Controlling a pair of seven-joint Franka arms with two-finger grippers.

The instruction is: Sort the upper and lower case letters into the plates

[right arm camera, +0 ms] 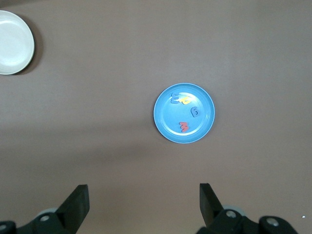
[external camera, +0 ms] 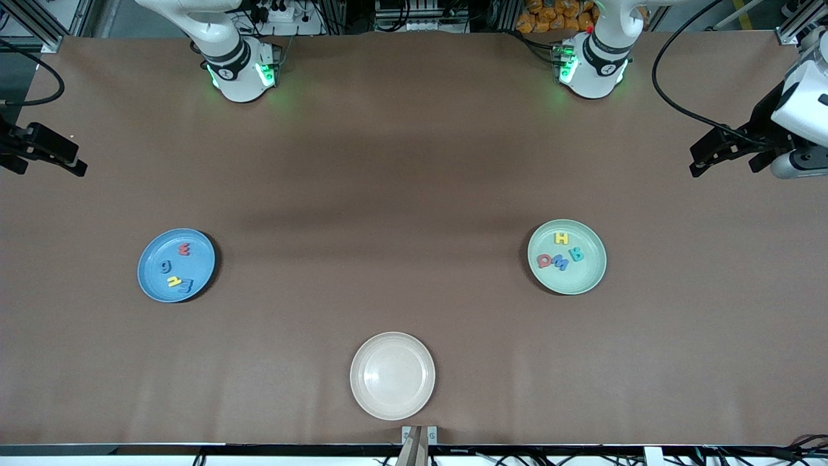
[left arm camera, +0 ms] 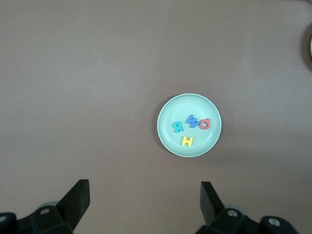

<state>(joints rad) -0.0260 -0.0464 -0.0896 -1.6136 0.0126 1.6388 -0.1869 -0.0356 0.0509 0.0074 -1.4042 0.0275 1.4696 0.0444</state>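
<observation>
left end effector: fingers spread wide, nothing held, raised over bare table at the left arm's end; waits. right end effector: same state, over the right arm's end. mint green plate: round, shallow, smooth plastic; holds four flat foam letters, yellow, teal, blue, red. blue plate: matching shape; holds four small letters, red, blue, yellow. cream plate: nearest the front camera. table: matte brown covering.
</observation>
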